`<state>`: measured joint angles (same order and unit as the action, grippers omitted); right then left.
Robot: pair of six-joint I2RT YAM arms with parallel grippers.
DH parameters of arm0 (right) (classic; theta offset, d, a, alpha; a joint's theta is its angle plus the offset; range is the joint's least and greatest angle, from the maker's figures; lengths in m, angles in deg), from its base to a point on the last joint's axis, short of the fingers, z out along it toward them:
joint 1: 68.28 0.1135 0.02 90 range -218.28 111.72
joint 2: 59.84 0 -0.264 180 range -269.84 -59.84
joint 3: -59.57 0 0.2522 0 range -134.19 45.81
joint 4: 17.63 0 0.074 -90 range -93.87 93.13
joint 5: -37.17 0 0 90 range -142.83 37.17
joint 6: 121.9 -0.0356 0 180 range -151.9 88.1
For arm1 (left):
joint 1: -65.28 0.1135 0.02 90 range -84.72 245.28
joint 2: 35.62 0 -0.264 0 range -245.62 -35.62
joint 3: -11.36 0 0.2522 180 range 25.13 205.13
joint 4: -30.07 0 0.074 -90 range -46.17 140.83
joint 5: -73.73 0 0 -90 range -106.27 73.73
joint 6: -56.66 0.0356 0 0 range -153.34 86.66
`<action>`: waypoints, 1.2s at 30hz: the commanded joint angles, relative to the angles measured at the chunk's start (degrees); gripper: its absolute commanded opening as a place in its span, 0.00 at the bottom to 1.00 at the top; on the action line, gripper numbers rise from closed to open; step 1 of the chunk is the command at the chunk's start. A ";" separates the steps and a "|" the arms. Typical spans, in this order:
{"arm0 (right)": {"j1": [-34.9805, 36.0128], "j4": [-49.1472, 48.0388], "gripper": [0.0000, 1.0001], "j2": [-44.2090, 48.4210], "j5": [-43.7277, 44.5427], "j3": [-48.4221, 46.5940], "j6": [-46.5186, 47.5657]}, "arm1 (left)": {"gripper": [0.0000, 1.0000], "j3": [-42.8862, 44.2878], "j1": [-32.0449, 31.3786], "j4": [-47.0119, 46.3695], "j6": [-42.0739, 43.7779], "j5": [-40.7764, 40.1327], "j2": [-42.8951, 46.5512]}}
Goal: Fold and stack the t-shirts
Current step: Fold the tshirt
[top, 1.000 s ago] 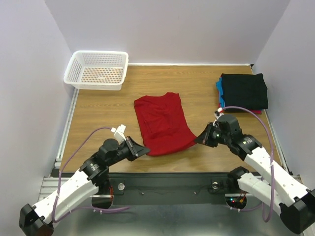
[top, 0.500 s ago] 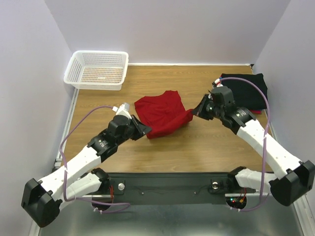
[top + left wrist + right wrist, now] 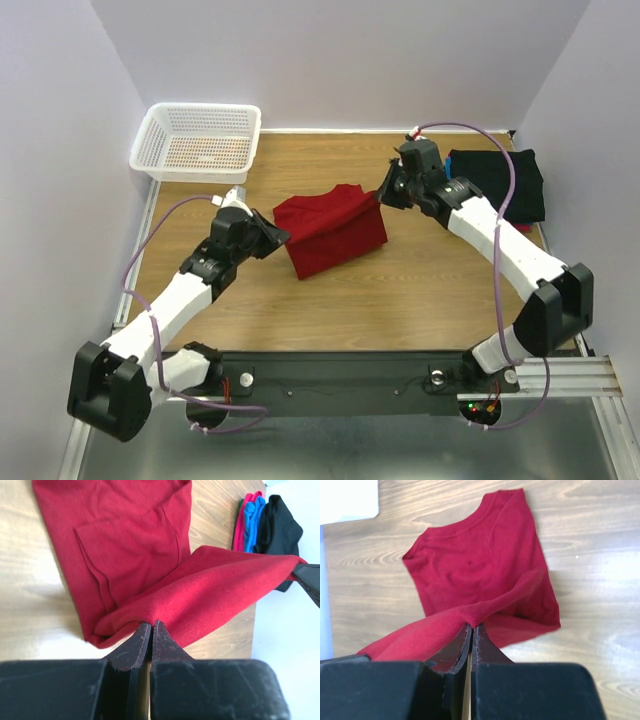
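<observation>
Left gripper is clamped on one lower corner of the red t-shirt. Right gripper is clamped on the other corner. Table: shirt lies mid-table, its held edge raised and doubled over the rest. Folded t-shirts: stacked far right, black uppermost. Basket: far left.

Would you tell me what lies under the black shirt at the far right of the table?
Under the black shirt, a blue shirt and a pink-red shirt show only as folded edges. The rest is covered, and further layers cannot be told.
</observation>
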<state>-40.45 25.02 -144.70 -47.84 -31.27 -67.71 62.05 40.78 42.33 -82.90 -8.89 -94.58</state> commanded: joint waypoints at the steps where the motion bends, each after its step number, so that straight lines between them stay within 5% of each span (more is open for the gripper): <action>1: -1.02 -4.01 0.01 -3.90 2.57 -5.87 1.89 | 0.00 5.25 2.51 -4.04 4.11 2.11 -2.91; 28: -7.44 -5.42 0.01 -32.38 -6.30 -25.57 5.14 | 0.00 14.93 12.19 -13.09 7.55 9.59 -30.15; 30: -7.79 -5.33 0.10 -35.28 -7.01 -27.06 4.96 | 0.00 15.98 12.54 -13.27 7.55 9.76 -32.52; 33: -8.15 -5.33 0.41 -37.39 -8.42 -27.95 4.87 | 0.61 17.56 12.71 -13.27 7.81 10.20 -34.29; 34: -8.23 -5.33 0.48 -37.40 -9.12 -28.04 4.88 | 0.98 17.91 12.71 -13.36 7.90 10.20 -34.29; 36: -8.24 -5.33 0.66 -36.70 -10.00 -27.69 6.18 | 0.98 18.79 12.71 -13.09 8.16 10.29 -33.59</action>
<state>-47.90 22.31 -182.91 -55.81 -56.40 -63.63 77.11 53.05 31.45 -76.22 0.64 -130.17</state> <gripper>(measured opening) 0.523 0.947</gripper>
